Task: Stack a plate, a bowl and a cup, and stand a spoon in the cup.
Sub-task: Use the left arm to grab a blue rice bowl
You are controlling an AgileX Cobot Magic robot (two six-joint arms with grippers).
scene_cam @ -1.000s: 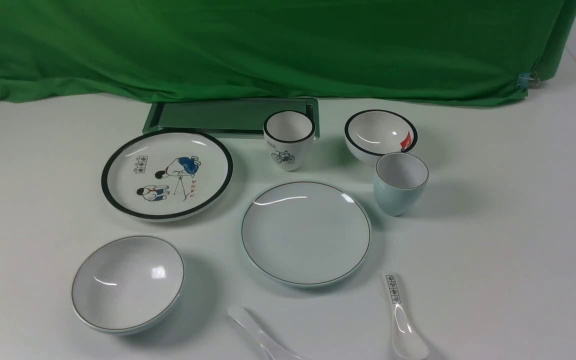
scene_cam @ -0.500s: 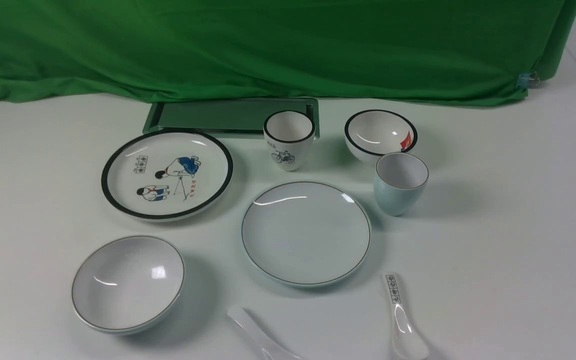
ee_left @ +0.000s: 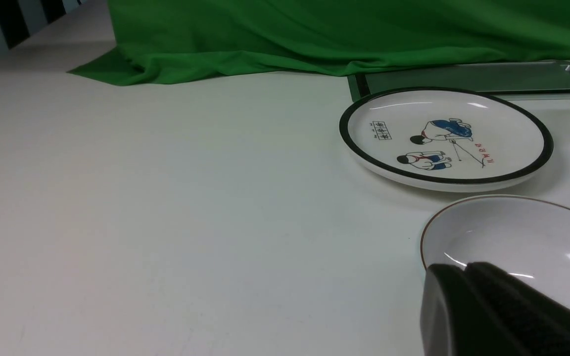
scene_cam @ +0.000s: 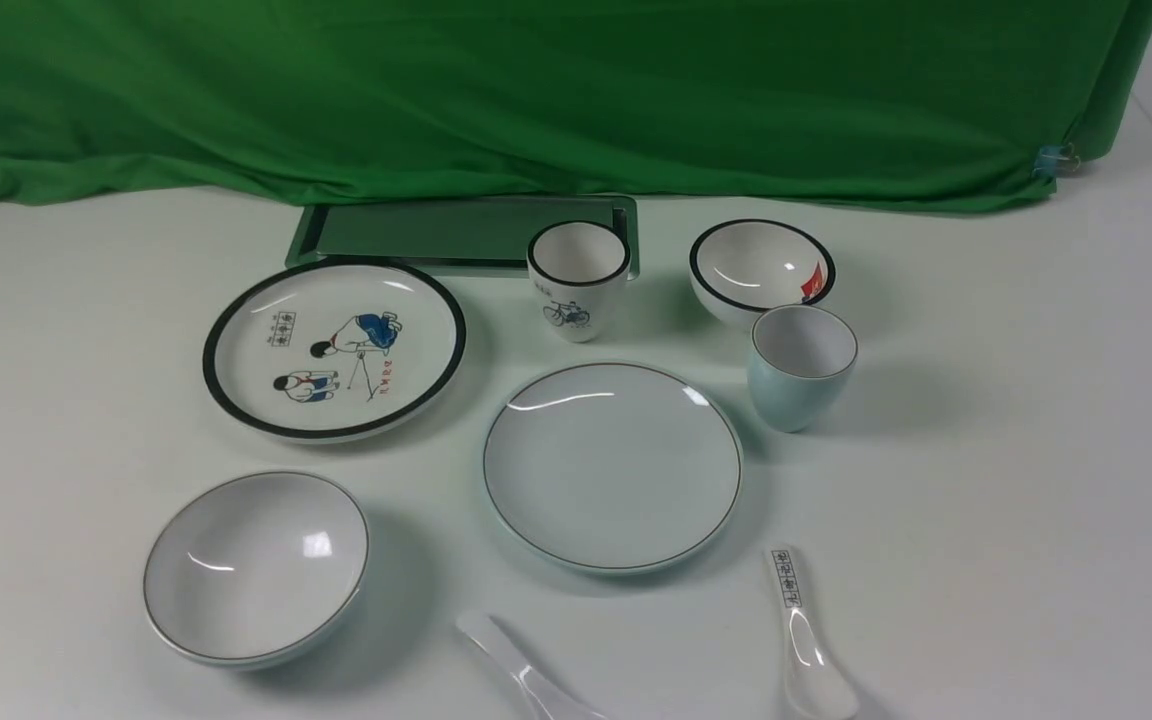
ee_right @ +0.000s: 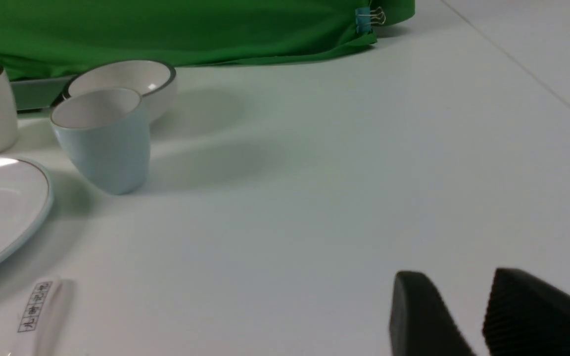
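**A:** Has anything shifted since a second ago?

**B:** No. Every dish on the counter lies where it lay.

**A:** Then take me across from the left.

**B:** The left tool sits low over the counter. Its dark fingers are pressed together with no gap showing and nothing gripped. Just past it stands the bowl, upright, to the near left of the plate and clear of it.

**A:** And farther back?

**B:** A black-rimmed picture plate lies to the far left of the plate. A green tray lies behind it, against the green cloth.

**A:** Where is the spoon?

**B:** The spoon lies flat on the near side of the plate, off its left half. The lower edge of the front view cuts off its scoop end. A bicycle cup stands just beyond the plate's far rim. The plate itself lies flat with nothing on it.

**A:** What is to the right of the plate?

**B:** The cup stands upright close beside the plate's far right rim, with a sliver of counter between them. A small black-rimmed bowl with a red mark sits farther back from the plate on that side. A printed spoon lies off the plate's near right rim.

**A:** And the right tool?

**B:** The right tool is low over bare counter, well to the right of the plate. Its fingers are parted by a narrow gap, with nothing between them.
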